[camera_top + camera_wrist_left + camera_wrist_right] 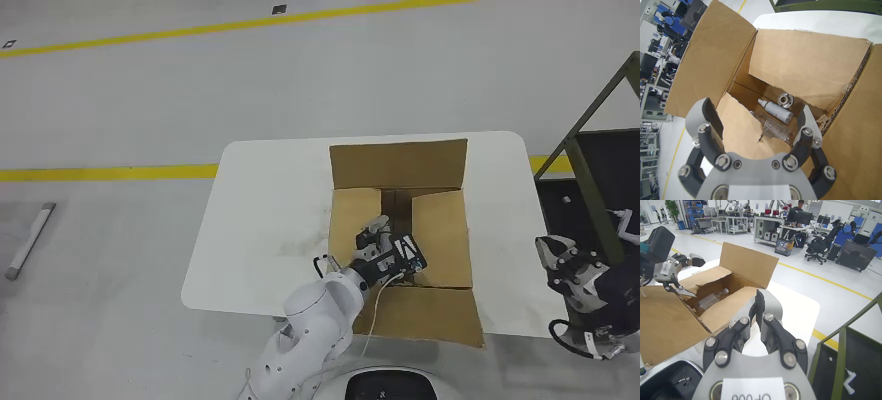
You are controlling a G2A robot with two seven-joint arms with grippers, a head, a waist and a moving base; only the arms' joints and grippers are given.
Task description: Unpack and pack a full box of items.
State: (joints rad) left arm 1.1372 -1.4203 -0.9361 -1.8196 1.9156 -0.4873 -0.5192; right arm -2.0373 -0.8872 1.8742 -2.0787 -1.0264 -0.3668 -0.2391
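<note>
An open cardboard box (400, 165) stands on the white table (270, 230), its flaps partly folded inward. Inside lie a clear plastic bottle (776, 129), a white spray bottle (777, 111) and a round metal flange (785, 99). My left gripper (757, 117) hangs open over the box's opening with nothing between its fingers; the top view shows the left gripper (372, 235) above the middle of the box. The right wrist view shows the box (745, 262), the clear bottle (711, 301) and the left gripper (693, 277). My right gripper (756, 308) is shut and empty, off the table's right side (565, 265).
A green-framed cart (600, 160) with a black floor stands right of the table, close to the right arm, and holds a small white L-shaped part (849, 381). The box's torn inner flaps (745, 130) narrow the opening. The table's left half is bare.
</note>
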